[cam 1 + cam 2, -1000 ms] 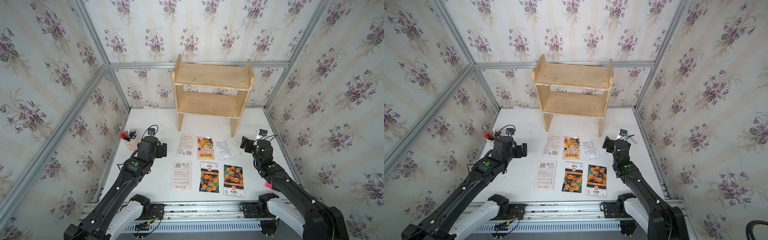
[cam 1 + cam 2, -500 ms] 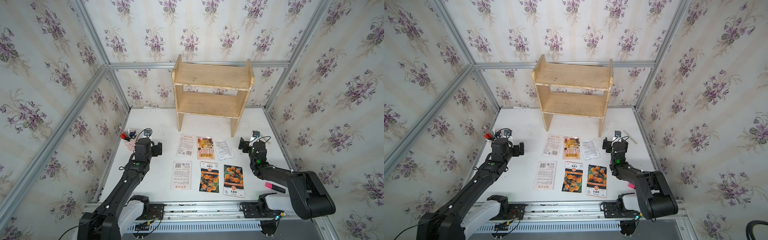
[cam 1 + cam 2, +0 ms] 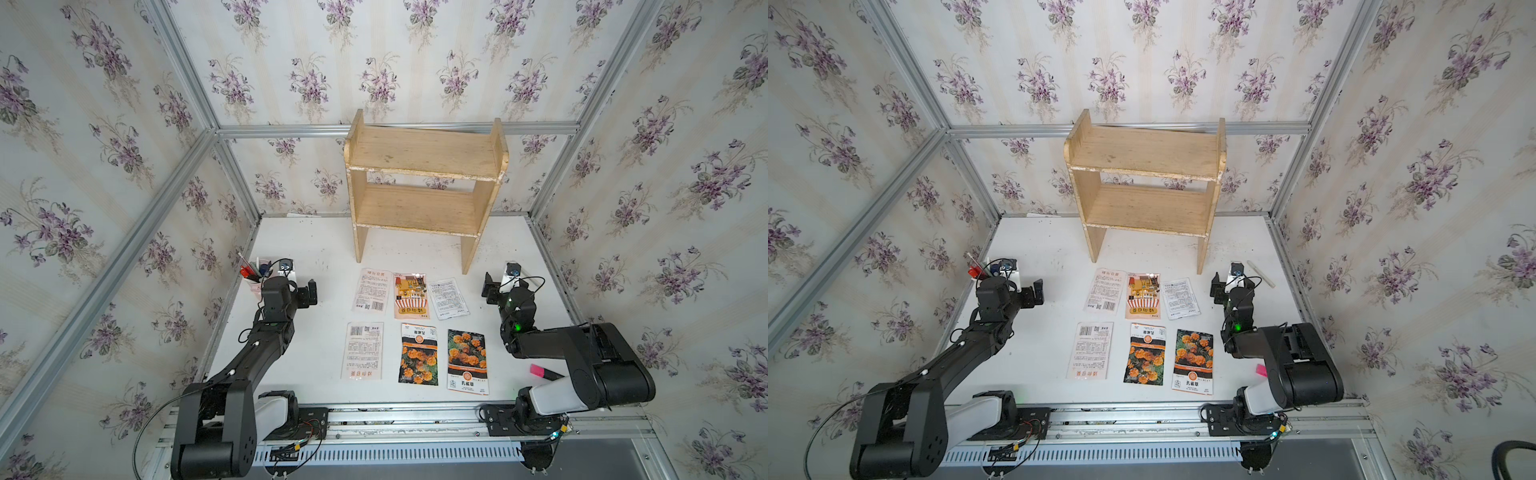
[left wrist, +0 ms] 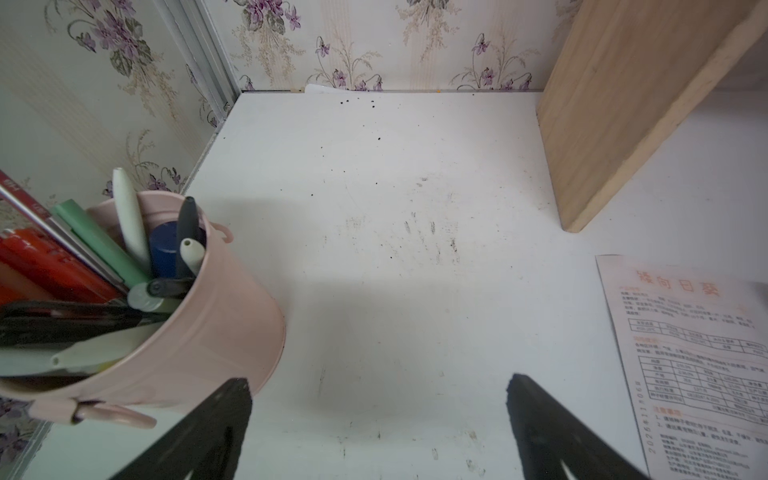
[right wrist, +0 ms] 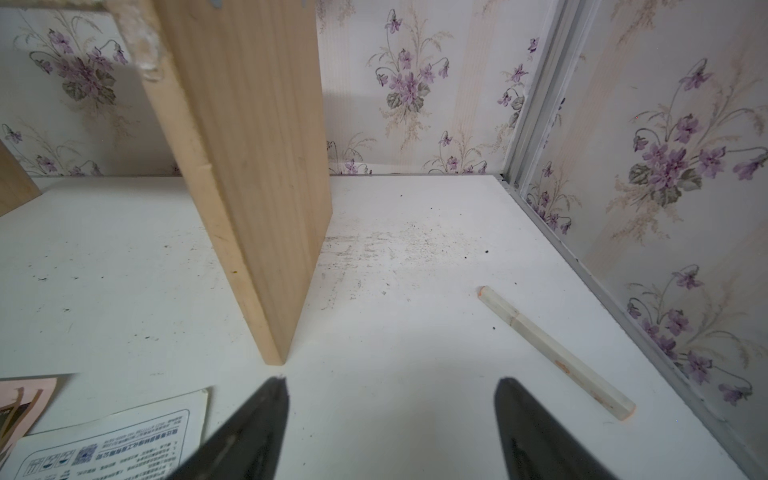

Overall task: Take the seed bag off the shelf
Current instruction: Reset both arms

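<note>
Floral wallpaper rings the white table (image 3: 316, 249), and at its back we see the shelf (image 3: 415, 208) standing with both tiers bare. Six seed bags (image 3: 417, 359) lie flat in two rows of three just in front of it, between the arms; we cannot tell which one the task meant, but none is on the shelf. Over the last second both arms have bent at the elbows, lowering their grippers toward the table. We find the left gripper (image 4: 376, 380) spread wide and empty beside the pink pen pot (image 4: 199, 332). The right gripper (image 5: 390, 380) has drawn in a little, yet its jaws stand apart with nothing between them, near the shelf's foot. We judge the task done.
</note>
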Robot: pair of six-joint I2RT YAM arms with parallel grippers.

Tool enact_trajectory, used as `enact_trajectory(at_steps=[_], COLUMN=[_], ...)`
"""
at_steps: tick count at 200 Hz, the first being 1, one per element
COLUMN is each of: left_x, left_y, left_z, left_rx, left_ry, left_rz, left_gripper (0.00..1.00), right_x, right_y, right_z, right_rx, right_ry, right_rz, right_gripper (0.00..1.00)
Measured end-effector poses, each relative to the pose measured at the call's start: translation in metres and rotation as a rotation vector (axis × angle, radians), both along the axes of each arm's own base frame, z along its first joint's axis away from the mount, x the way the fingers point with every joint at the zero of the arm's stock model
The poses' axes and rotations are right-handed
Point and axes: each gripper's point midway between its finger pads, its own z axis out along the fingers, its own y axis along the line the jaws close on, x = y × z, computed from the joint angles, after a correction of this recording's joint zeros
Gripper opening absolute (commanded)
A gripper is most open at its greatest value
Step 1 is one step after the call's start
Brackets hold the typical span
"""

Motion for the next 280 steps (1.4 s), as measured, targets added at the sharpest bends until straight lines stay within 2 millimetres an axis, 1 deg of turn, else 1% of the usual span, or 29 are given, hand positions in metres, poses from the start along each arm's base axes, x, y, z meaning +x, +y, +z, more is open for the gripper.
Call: enact_trajectory(at_steps=[3, 7, 8, 10, 11, 12, 16, 20, 58, 88, 134, 152, 159, 181, 206, 226, 235, 257, 280], left_x=[0.001, 0.002, 0.002, 0.003, 0.003, 0.004, 0.005, 0.006, 0.016, 0.019, 0.022, 0.023, 0.023, 0.020, 0.031, 0.039, 0.039, 0.037, 0.036], left_y=[0.000, -0.001, -0.001, -0.002, -0.002, -0.003, -0.003, -0.004, -0.006, -0.008, -0.011, -0.012, -0.013, -0.015, -0.019, -0.028, -0.029, -0.025, -0.028], left_z=[0.000, -0.001, -0.001, -0.001, -0.001, -0.001, -0.001, -0.001, 0.000, -0.010, -0.024, -0.023, -0.025, -0.043, -0.032, -0.025, -0.027, -0.032, -0.033], left_rx=[-0.001, -0.004, -0.005, -0.006, -0.007, -0.007, -0.007, -0.009, -0.010, -0.011, -0.013, -0.012, -0.011, -0.014, 0.000, 0.017, 0.019, 0.036, 0.040], left_ry=[-0.002, -0.006, -0.006, -0.008, -0.009, -0.010, -0.015, -0.020, -0.054, -0.049, -0.039, -0.057, -0.061, -0.021, -0.048, -0.062, -0.055, -0.031, -0.024], left_rz=[-0.002, -0.007, -0.010, -0.013, -0.015, -0.016, -0.021, -0.027, -0.052, -0.066, -0.087, -0.095, -0.099, -0.108, -0.124, -0.149, -0.154, -0.130, -0.138], left_gripper=[1.00, 1.00, 1.00, 1.00, 1.00, 1.00, 1.00, 1.00, 1.00, 1.00, 1.00, 1.00, 1.00, 1.00, 1.00, 1.00, 1.00, 1.00, 1.00], right_x=[0.000, 0.001, 0.001, 0.001, 0.001, 0.001, 0.001, 0.001, 0.001, -0.002, -0.002, -0.003, -0.003, -0.003, -0.003, -0.003, -0.003, -0.003, -0.003], right_y=[-0.001, -0.001, -0.002, -0.003, -0.003, -0.003, -0.004, -0.004, -0.008, -0.007, -0.007, -0.007, -0.007, -0.007, -0.007, -0.007, -0.007, -0.007, -0.007], right_z=[0.001, 0.002, 0.002, 0.003, 0.003, 0.003, 0.004, 0.004, 0.001, -0.003, -0.001, -0.001, -0.001, -0.001, 0.001, 0.002, 0.002, 0.002, 0.002], right_rx=[0.000, 0.000, 0.001, 0.003, 0.004, 0.004, 0.006, 0.008, 0.029, 0.035, 0.040, 0.040, 0.041, 0.041, 0.042, 0.042, 0.043, 0.044, 0.045], right_ry=[-0.003, -0.008, -0.009, -0.012, -0.013, -0.014, -0.018, -0.020, -0.022, -0.023, -0.032, -0.036, -0.039, -0.042, -0.048, -0.054, -0.055, -0.055, -0.055], right_rz=[-0.001, -0.004, -0.005, -0.008, -0.008, -0.008, -0.011, -0.013, -0.022, -0.014, -0.013, -0.013, -0.013, -0.013, -0.013, -0.013, -0.013, -0.013, -0.013], right_gripper=[0.74, 0.82, 0.82, 0.87, 0.90, 0.90, 0.99, 1.00, 1.00, 1.00, 1.00, 1.00, 1.00, 1.00, 1.00, 1.00, 1.00, 1.00, 1.00])
